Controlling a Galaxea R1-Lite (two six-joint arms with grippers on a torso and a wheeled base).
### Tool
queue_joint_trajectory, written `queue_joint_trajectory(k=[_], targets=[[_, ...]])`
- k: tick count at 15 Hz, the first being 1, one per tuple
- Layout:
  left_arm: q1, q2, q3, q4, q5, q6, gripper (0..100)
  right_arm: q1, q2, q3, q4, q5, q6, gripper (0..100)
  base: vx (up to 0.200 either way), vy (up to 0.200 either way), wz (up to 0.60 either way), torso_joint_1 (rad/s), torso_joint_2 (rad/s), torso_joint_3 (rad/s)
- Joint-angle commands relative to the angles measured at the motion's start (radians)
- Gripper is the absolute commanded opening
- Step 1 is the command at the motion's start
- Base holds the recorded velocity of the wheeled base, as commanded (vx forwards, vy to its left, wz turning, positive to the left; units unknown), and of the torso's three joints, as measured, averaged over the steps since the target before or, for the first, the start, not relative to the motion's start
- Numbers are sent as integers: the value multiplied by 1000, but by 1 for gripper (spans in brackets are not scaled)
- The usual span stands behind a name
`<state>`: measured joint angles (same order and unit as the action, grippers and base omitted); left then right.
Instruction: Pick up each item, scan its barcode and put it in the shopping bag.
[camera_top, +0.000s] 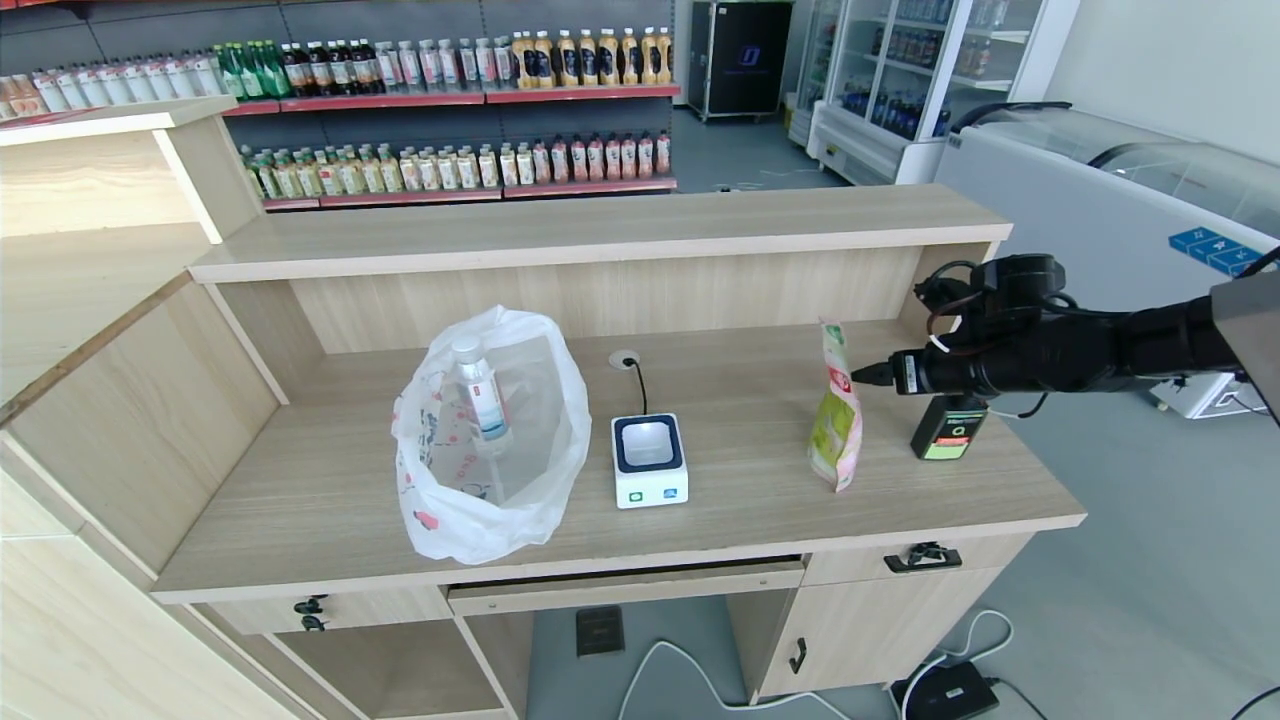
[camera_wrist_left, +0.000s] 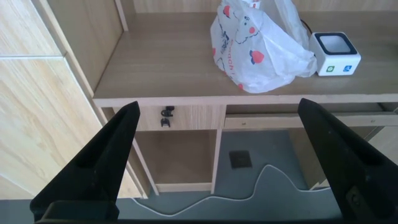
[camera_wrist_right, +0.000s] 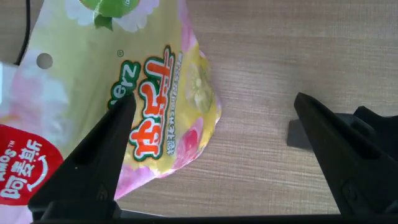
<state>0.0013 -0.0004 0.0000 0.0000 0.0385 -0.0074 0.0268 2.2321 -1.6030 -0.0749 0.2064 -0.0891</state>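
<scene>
Spread wide and gripping nothing, my right tool (camera_top: 870, 375) is hovering tilted halfway downward just beside the snack pouch (camera_top: 836, 420), which is standing upright, long axis vertical, on the tool's left side. Beneath, the counter (camera_top: 740, 500) is offering open room leftward, its front edge lying near. The shopping bag (camera_top: 440, 480) is slumping well apart, with the scanner (camera_top: 649, 460) sitting between. My left tool (camera_wrist_left: 219, 104), also open, is hanging low before the counter, much farther off.
</scene>
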Motion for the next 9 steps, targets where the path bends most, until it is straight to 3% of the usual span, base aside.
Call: queue_joint_trajectory(k=[1,9], targets=[[0,0,0,0,1,0,100,-1,21,3,0,1,-1,100,0,0,0,0,0,0],[0,0,0,0,0,0,100,-4,14,41,-29,-1,-1,100,0,0,0,0,0,0]])
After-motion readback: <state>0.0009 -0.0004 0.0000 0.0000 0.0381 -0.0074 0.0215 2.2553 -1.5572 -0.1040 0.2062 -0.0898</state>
